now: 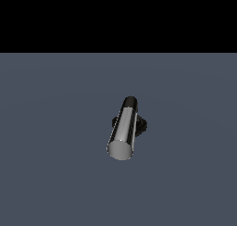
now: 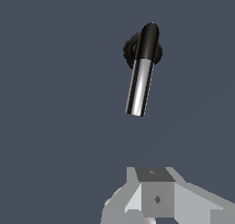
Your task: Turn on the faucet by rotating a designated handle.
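You see the faucet [image 1: 127, 128] approx. mid-floor [image 1: 46, 174], its handle [image 1: 122, 132] a chrome bar off the black elbow. Gripper [image 2: 156, 204] well apart from it, w/ nothing touching; open/closed: can't tell.

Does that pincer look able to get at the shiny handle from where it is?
Probably yes. The handle stands apart from the pincer with only bare floor between them; nothing blocks the way.

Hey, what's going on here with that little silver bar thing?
A robot arm is set to turn on a small faucet by rotating its chrome handle. Nothing is touching the handle yet. In the wrist view the handle lies well apart from the arm's grey pincer, whose fingertips show at the bottom of the frame.
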Robot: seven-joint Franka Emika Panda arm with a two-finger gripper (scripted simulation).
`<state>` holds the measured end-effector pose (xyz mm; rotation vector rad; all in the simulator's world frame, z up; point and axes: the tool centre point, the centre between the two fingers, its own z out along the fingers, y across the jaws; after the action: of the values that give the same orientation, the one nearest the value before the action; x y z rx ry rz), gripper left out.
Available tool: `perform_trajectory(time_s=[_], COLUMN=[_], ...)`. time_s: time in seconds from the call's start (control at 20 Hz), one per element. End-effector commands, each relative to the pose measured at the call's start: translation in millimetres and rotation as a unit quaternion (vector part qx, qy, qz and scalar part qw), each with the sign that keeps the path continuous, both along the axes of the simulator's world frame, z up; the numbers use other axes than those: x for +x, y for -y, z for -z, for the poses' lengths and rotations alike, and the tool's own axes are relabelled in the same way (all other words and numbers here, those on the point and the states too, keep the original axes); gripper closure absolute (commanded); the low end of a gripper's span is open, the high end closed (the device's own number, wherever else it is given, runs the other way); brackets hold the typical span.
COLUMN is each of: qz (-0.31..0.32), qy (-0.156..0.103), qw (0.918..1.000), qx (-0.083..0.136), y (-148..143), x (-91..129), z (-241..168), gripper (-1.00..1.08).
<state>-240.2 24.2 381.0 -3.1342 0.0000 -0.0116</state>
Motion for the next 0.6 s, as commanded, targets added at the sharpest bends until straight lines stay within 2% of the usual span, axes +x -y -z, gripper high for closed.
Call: perform_trajectory(time_s=[0.0, 0.55], qz=[0.004, 0.019], qy=[0.000, -0.001], qw=[1.0000, 0.9998], qx=[0.000, -0.001], y=[-2, -9], x=[2, 14], z=[23, 111], gripper=[1.08, 1.08])
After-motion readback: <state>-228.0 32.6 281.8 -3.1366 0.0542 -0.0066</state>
